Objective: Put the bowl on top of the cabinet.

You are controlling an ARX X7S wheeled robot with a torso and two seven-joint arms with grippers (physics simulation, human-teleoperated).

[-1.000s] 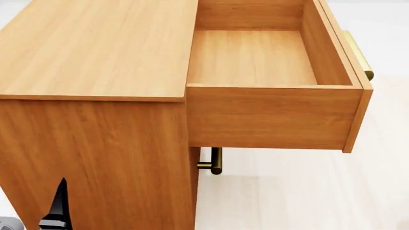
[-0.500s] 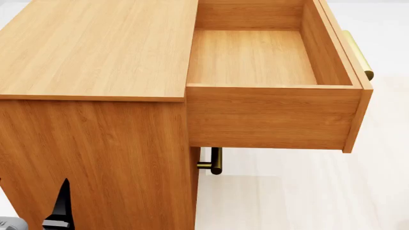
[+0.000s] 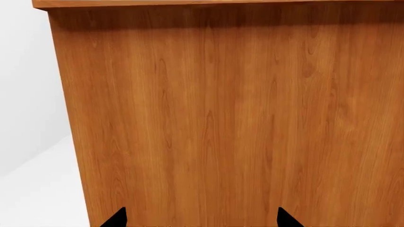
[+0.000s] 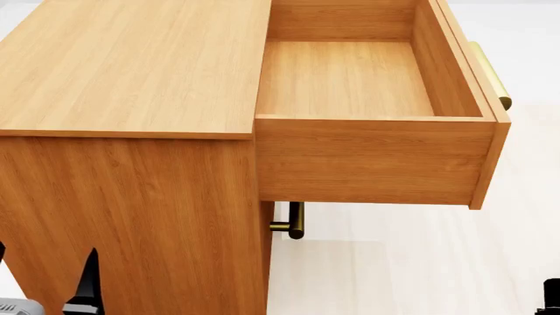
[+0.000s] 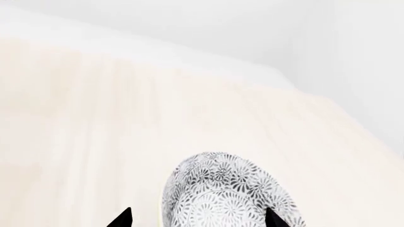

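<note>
Right wrist view: right gripper (image 5: 197, 218) open w/ bowl (image 5: 227, 196) between tips, unclear if gripped; could slip.

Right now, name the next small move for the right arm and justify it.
Probably raise the right end effector with the bowl. The patterned bowl sits between its fingertips above pale floor, while the cabinet top appears bare and higher up, so height likely comes first.

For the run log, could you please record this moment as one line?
bowl: between right gripper tips, grasp unclear | cabinet: top bare, drawer open | left gripper: open, facing cabinet side
</note>
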